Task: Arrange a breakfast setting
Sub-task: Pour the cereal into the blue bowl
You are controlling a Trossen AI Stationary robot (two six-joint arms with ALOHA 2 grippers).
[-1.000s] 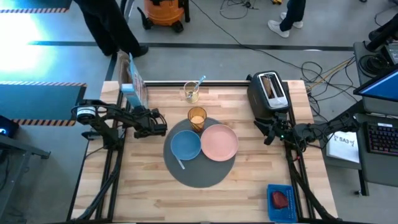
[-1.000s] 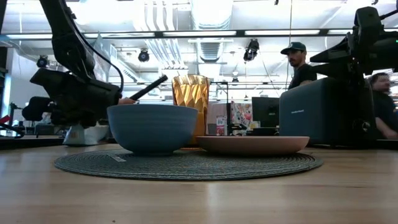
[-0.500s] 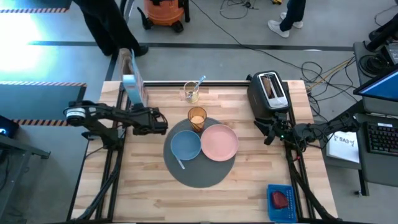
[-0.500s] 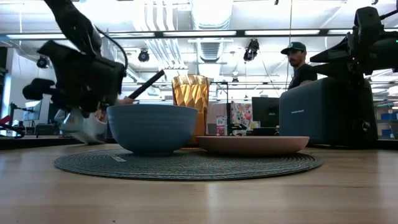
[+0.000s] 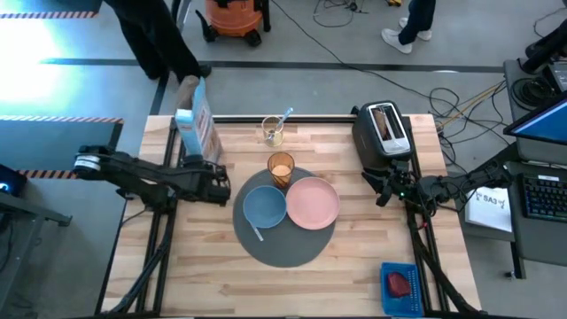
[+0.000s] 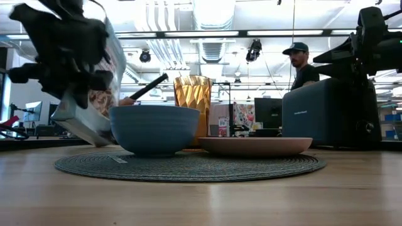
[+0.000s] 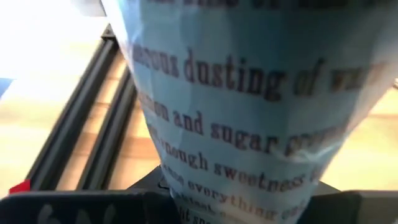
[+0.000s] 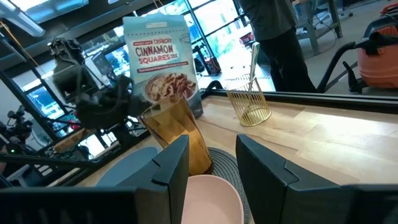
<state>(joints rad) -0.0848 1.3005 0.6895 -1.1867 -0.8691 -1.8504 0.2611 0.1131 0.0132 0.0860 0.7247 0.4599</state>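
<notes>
Cereal bag (image 5: 197, 124): held off the table at the far left, beside the mat (image 5: 282, 250), clenched low down in the left gripper (image 5: 213, 182). Long axis near upright, the top leaning toward the bowl (image 5: 264, 206); printed face turned toward the right arm. Judged light, soft and crinkly, the contents loose and apt to shift; best held low across the width, firmly, since a pinch on thin film could slip.

Bowl: on the mat's left half, mouth up, touching the plate (image 5: 312, 201). Judged rigid and smooth; take by the rim.

Tumbler (image 5: 281, 167): upright at the mat's far edge, between bowl and plate. Judged slippery and breakable.

Plate: flat on the mat's right half.

Toaster (image 5: 383, 133): far right of the table, slot up, a toast slice (image 5: 383, 122) standing in it. Toast judged light and crumbly; take by its exposed top edge.

Right gripper (image 5: 383, 189): waiting just before the toaster, fingers parted, holding nothing.

Red food piece (image 5: 400, 283): in a blue tray (image 5: 386, 268) at the near right corner, well apart from the mat.
</notes>
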